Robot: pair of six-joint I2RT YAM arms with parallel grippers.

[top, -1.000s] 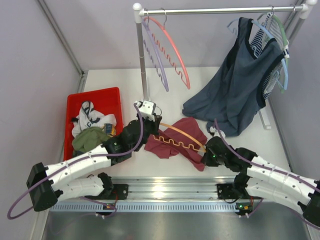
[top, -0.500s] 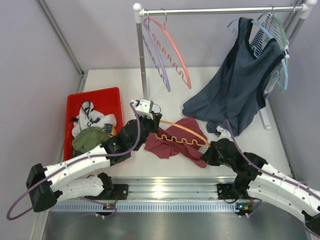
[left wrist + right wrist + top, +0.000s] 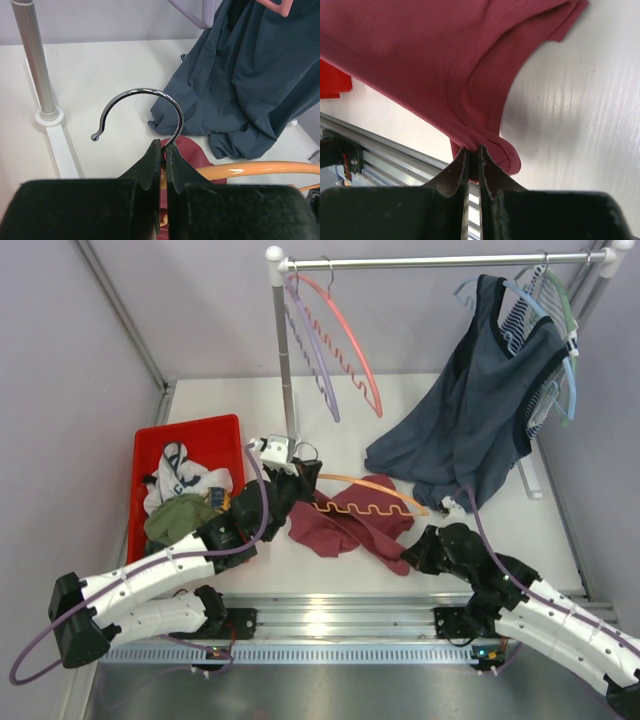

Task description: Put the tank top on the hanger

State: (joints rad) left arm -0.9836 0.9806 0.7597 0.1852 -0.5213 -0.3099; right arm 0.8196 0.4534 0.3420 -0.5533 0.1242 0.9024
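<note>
The maroon tank top (image 3: pixel 352 525) lies crumpled on the white table in the middle of the top view. The orange hanger (image 3: pixel 375 490) is held in the air above it, wavy bar over the cloth. My left gripper (image 3: pixel 300 472) is shut on the hanger's metal hook (image 3: pixel 150 102), pinched at its base, with the orange arm (image 3: pixel 260 169) running right. My right gripper (image 3: pixel 412 558) is shut on a strap edge of the tank top (image 3: pixel 470 65) at its near right corner, close to the table.
A red bin (image 3: pixel 186 485) with clothes stands at the left. A rack pole (image 3: pixel 284 350) stands behind, carrying pink-red (image 3: pixel 350 340) and lilac (image 3: pixel 315 355) hangers. A dark blue-grey top (image 3: pixel 470 430) hangs at the right and drapes onto the table. A metal rail (image 3: pixel 340 615) runs along the near edge.
My left gripper has moved up with the hanger hook, swinging the hanger's far end right. My right arm has risen slightly, still holding the tank top's strap.
</note>
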